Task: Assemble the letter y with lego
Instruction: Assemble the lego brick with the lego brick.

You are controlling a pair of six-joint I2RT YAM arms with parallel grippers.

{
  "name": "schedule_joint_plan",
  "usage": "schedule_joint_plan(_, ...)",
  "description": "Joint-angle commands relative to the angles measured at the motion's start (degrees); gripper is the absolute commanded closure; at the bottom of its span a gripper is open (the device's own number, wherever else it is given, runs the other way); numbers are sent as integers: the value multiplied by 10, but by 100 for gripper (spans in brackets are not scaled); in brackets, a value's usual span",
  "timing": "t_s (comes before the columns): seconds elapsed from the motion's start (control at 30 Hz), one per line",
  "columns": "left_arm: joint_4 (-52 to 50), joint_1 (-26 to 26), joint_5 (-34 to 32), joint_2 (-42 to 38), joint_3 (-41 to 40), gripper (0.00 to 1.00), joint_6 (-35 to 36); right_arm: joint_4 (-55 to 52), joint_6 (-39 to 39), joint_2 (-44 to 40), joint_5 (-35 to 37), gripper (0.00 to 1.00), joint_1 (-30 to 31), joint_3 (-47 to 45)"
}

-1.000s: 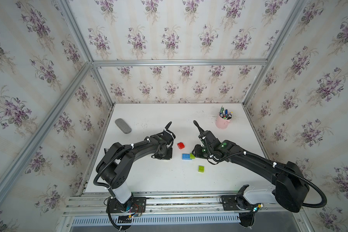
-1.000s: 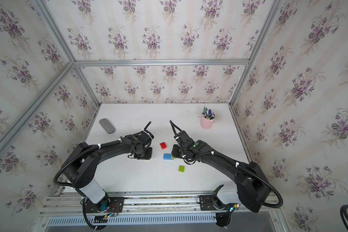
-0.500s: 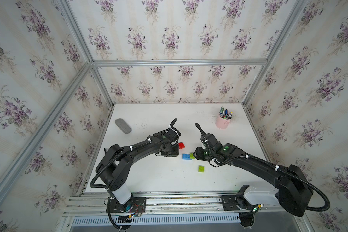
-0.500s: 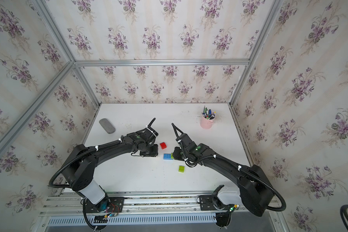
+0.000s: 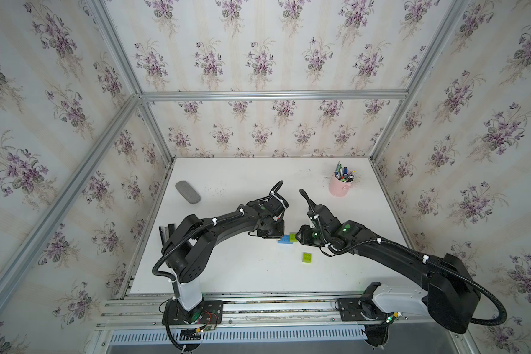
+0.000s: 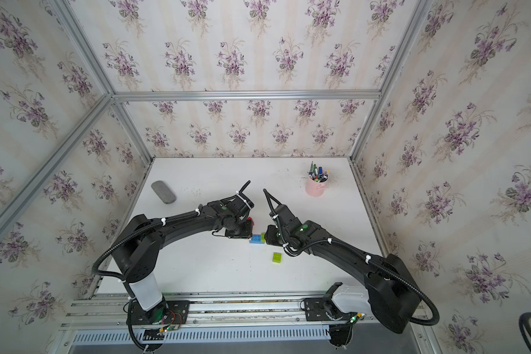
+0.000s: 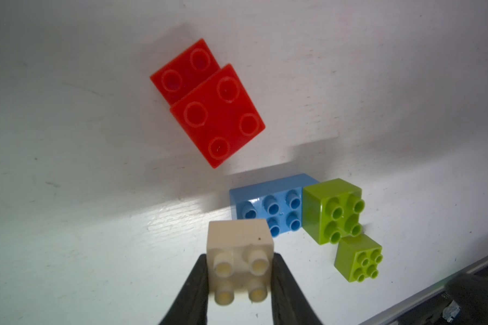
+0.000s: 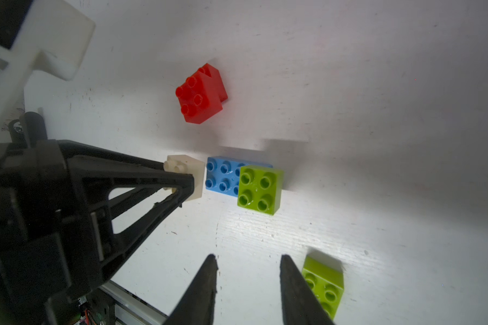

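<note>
Cream-white brick (image 7: 238,239) clamped in left end effector (image 7: 240,263); right end effector (image 8: 248,260) apart and empty.

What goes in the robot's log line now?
left gripper: shut on cream-white brick near blue brick | right gripper: open, empty | one green brick: on blue brick | red bricks: stacked

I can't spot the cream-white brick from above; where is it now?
In both wrist views the cream-white brick is held in the jaws of the left gripper, close beside the blue brick's bare end, opposite the end carrying a lime-green brick.
</note>
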Motion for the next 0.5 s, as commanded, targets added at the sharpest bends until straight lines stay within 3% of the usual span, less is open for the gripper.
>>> schedule_joint_plan(0.0,-11,-3,-12,4,4,79,-13,6,11,-2,9,61,0,-1)
schedule_joint_plan(0.47,-22,-5,-28,26,12,81,-19,-1,12,3,15,61,-2,6)
